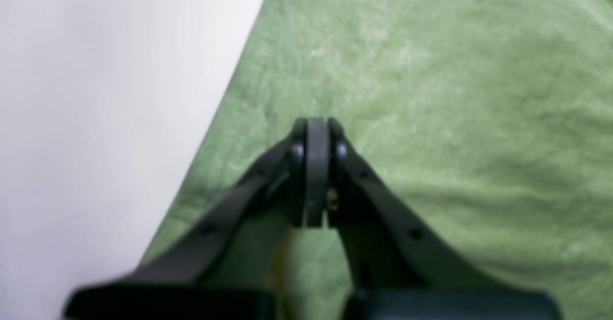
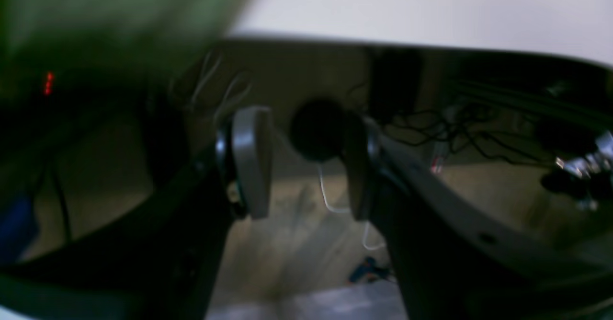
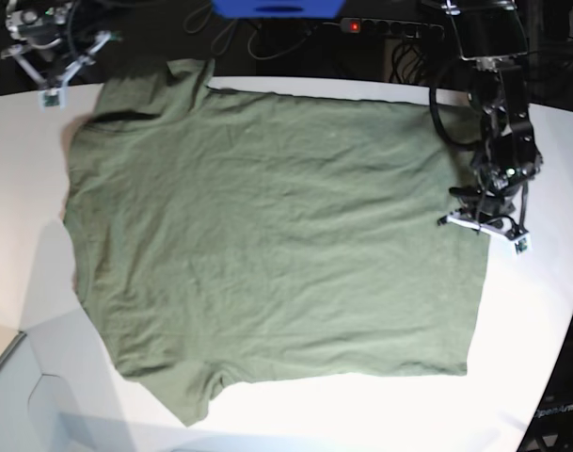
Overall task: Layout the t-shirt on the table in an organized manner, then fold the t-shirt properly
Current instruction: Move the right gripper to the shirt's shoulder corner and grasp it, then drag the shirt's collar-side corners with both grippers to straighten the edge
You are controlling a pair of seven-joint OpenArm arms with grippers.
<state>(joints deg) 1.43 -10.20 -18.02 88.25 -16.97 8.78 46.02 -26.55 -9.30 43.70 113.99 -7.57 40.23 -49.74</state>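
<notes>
From the left wrist camera I see the left gripper [image 1: 316, 133] with its jaws pressed together, nothing between them; it hangs over the t-shirt [image 1: 455, 119], whose olive cotton looks soft, faintly mottled and lightly creased; the cloth's edge runs on a diagonal, and beyond it lies bare, smooth white table [image 1: 96, 119], so I have open room on that side.

From the right wrist camera, the right gripper [image 2: 306, 162] has its jaws standing apart with a clear gap, nothing between them; the pale flat pads [image 2: 251, 162] are visible; behind them I see the table's [image 2: 431, 13] curved edge, with dark cables and floor past it; a blurred green fold of shirt fills the upper left corner.

From the base view, the t-shirt [image 3: 267, 235] lies spread flat across the white table [image 3: 531, 377], sleeves at the left side; the left gripper [image 3: 484, 221] sits at the shirt's right edge; the right gripper [image 3: 55, 71] is at the far left corner, just beyond a sleeve; bare table shows left, right and near of the cloth, but its far left sleeve reaches over the table's far edge.
</notes>
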